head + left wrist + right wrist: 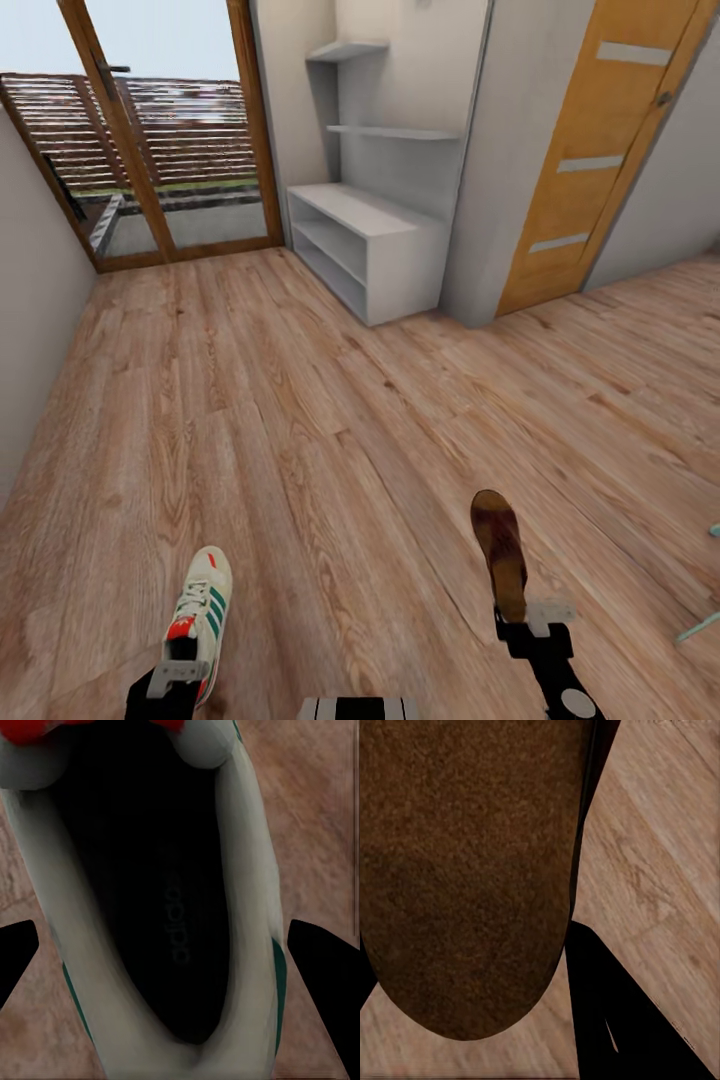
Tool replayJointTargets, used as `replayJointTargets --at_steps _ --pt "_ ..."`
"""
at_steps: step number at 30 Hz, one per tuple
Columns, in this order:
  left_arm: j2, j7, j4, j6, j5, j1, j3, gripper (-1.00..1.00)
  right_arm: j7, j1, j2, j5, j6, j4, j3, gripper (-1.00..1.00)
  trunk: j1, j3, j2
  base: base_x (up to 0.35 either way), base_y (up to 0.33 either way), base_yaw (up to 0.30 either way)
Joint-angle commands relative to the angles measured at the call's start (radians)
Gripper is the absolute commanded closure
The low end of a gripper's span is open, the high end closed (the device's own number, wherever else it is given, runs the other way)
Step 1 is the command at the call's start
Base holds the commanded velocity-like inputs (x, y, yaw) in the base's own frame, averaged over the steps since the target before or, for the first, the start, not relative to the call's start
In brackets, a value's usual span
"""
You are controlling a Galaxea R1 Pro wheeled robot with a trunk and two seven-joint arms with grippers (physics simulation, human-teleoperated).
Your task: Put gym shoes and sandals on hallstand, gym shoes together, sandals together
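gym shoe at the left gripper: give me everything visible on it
The gym shoe is a white low-top sneaker with green side stripes, white laces and red-orange accents at tongue and heel. Its toe points away from the robot, toward the hallstand. The left gripper sits at its heel end. In the left wrist view the dark insole shows faint lettering, with a dark finger on each side of the shoe. Whether it rests on the wood floor or is lifted cannot be told.

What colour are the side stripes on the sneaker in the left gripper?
Green, on the white gym shoe; clearest in the head view.
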Motion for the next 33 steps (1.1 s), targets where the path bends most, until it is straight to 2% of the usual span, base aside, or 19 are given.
replayJointTargets --at_steps 1,4,6,9,11,23,29,33 --pt "-0.002 -0.006 0.001 -0.003 -0.004 0.002 0.008 1.00 -0.005 0.000 0.000 0.006 -0.023 0.017 -0.002 1.00 -0.004 0.004 0.007 0.000 0.000 -0.034" --pt "-0.004 -0.006 0.000 -0.003 -0.003 0.012 0.008 1.00 -0.005 0.001 0.000 0.006 -0.099 0.105 -0.004 1.00 -0.016 0.018 0.028 0.000 0.000 -0.017" --pt "-0.005 -0.006 0.001 -0.003 -0.003 0.014 0.009 1.00 -0.005 0.001 0.000 0.006 -0.123 0.144 -0.004 1.00 -0.023 0.027 0.042 0.000 0.000 -0.008" --pt "-0.006 -0.005 0.001 -0.004 -0.002 0.018 0.009 1.00 -0.005 0.002 0.002 0.006 -0.214 0.239 -0.005 1.00 -0.035 0.041 0.063 0.000 0.000 -0.002" --pt "-0.006 -0.006 0.002 -0.005 0.000 0.018 0.009 1.00 -0.005 0.001 0.003 0.004 -0.230 0.268 -0.004 1.00 -0.042 0.051 0.077 0.000 0.000 0.000" --pt "-0.006 -0.006 0.001 -0.006 0.017 0.025 0.009 1.00 -0.005 0.001 0.011 0.003 -0.234 0.287 -0.003 1.00 -0.088 0.107 0.161 0.000 0.000 0.000" --pt "-0.006 -0.006 -0.010 -0.008 0.023 0.039 0.009 1.00 -0.005 0.001 0.012 0.003 -0.234 0.286 -0.003 1.00 -0.088 0.115 0.161 0.043 0.017 0.000" --pt "-0.006 -0.007 -0.008 -0.008 0.046 0.039 0.012 1.00 -0.005 0.001 0.012 0.003 -0.236 0.285 -0.003 1.00 -0.088 0.117 0.161 0.252 0.135 0.000"
